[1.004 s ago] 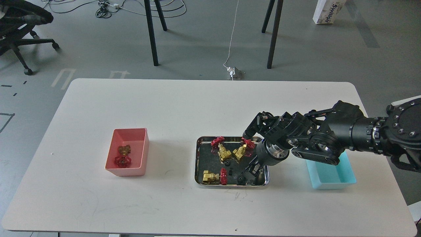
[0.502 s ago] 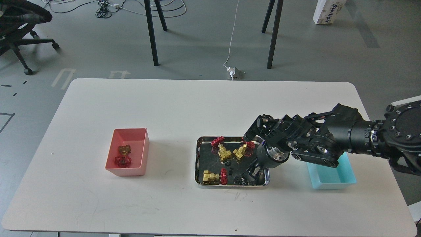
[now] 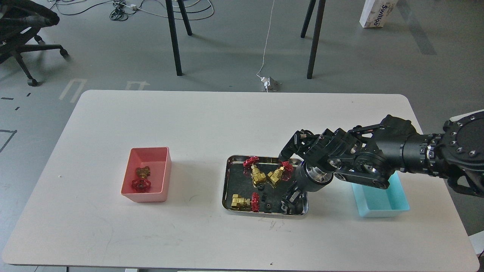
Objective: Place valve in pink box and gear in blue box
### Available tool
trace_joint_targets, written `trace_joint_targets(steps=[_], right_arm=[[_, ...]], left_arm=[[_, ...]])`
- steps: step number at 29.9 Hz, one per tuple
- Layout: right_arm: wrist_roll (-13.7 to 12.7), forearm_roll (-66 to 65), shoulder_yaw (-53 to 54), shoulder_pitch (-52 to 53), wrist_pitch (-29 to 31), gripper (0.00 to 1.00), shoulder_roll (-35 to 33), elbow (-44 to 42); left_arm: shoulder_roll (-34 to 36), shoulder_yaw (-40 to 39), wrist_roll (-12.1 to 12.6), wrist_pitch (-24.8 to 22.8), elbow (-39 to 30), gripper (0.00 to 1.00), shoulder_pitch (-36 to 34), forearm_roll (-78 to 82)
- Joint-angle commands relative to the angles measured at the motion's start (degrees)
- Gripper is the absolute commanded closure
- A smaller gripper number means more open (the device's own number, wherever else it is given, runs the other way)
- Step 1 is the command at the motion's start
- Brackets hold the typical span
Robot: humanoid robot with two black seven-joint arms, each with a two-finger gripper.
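- Head view: the steel tray (image 3: 227, 181) serves as the parts pool, holding three valves and small gears (image 3: 268, 206); one valve (image 3: 140, 178) already lies in the pink box (image 3: 165, 177), left of the tray.
- The right gripper (image 3: 288, 200) dips into the tray's right end, arm reaching over the blue box (image 3: 382, 207), apparently for a gear; I cannot tell whether its fingers are spread or pinching.
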Motion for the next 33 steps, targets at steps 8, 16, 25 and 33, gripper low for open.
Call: trace_joint_targets(steps=[8, 16, 25, 33], right_arm=[[0.11, 3.32, 5.97, 9.03, 2.30, 0.99, -21.00, 14.54], [0.11, 2.44, 5.71, 8.07, 2.30, 0.99, -42.82, 23.52], [0.03, 1.29, 6.41, 2.62, 2.30, 0.90, -47.85, 22.13], [-0.50, 3.75, 13.96, -1.50, 2.17, 0.10, -45.56, 20.01]], left_arm=[[0.83, 0.27, 0.00, -0.01, 0.26, 0.03, 0.18, 0.00], [0.83, 0.18, -0.09, 0.00, 0.35, 0.03, 0.18, 0.09], [1.88, 0.09, -0.09, -0.18, 0.35, 0.03, 0.09, 0.09], [1.88, 0.18, -0.09, 0.08, 0.62, 0.03, 0.18, 0.09]])
